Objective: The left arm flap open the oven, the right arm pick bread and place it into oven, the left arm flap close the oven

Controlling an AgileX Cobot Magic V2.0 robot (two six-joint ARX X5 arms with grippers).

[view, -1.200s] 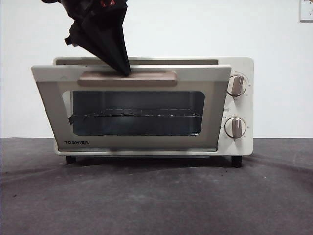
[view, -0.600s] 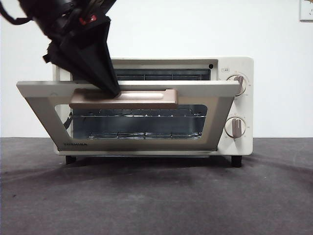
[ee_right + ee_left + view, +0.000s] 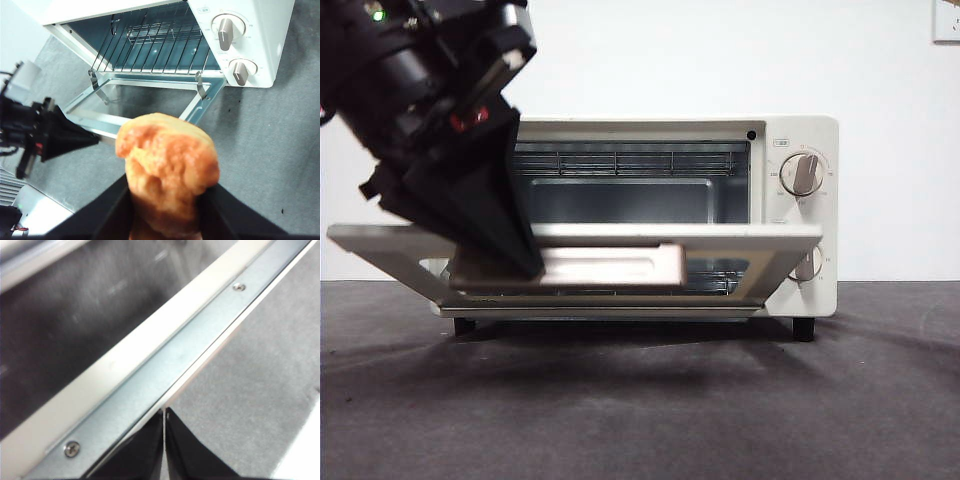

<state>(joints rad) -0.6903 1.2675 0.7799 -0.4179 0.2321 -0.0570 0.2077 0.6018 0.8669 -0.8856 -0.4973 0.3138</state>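
Note:
The cream-white oven [image 3: 798, 215] stands at the back of the table, its glass door [image 3: 740, 238] swung partway down, still slanted. My left gripper [image 3: 525, 268] is shut, its black tip pressing on the left part of the beige handle [image 3: 610, 266]. In the left wrist view the closed jaws [image 3: 164, 415] meet at the door's metal edge [image 3: 165, 365]. My right gripper [image 3: 167, 200] is shut on the golden-brown bread [image 3: 167, 167], held in the air in front of the open oven [image 3: 260, 30]. The right wrist view also shows the left gripper [image 3: 95, 140] at the door's front edge.
A wire rack [image 3: 160, 40] sits inside the oven cavity. Two beige knobs [image 3: 805, 172] are on the oven's right side. The grey table [image 3: 640, 400] stretches in front. A white wall socket [image 3: 947, 20] is at the upper right.
The oven door has swung down from slightly ajar to a bit over half open. The left gripper moved down and toward the camera with the handle, exposing the cavity.

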